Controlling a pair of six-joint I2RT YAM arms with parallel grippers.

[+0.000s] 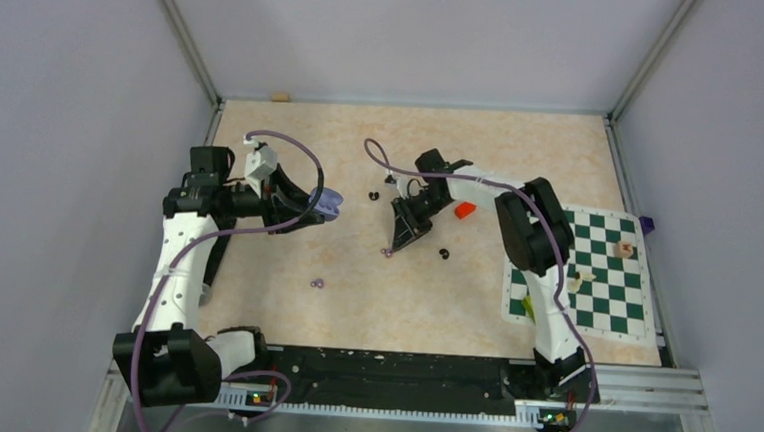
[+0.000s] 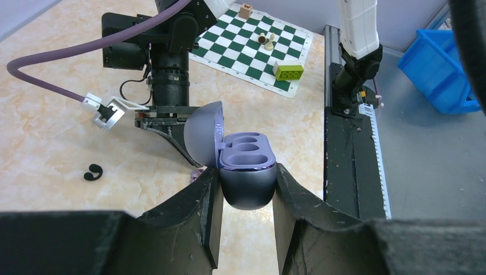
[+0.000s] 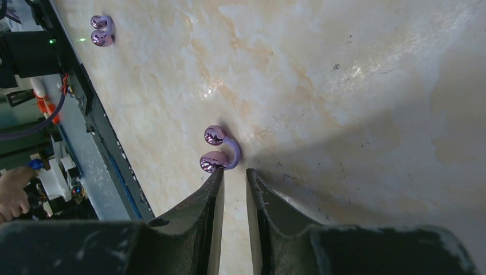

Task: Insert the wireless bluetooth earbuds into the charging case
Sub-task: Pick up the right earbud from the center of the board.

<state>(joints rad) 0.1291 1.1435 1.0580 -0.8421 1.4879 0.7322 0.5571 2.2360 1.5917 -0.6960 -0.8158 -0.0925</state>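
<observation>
My left gripper is shut on the dark charging case, held above the table with its lid open and its three lilac hollows empty. In the top view the case hangs left of centre. My right gripper points down at the table, its jaws a narrow gap apart with nothing between them. A lilac earbud lies on the table just past the tips and touches the left fingertip. Another lilac earbud lies nearer the arm bases. Two black earbuds lie either side of the right gripper.
A small red block sits by the right arm's wrist. A green-and-white chessboard mat with a few pieces and a green brick covers the right side. A blue bin stands off the table.
</observation>
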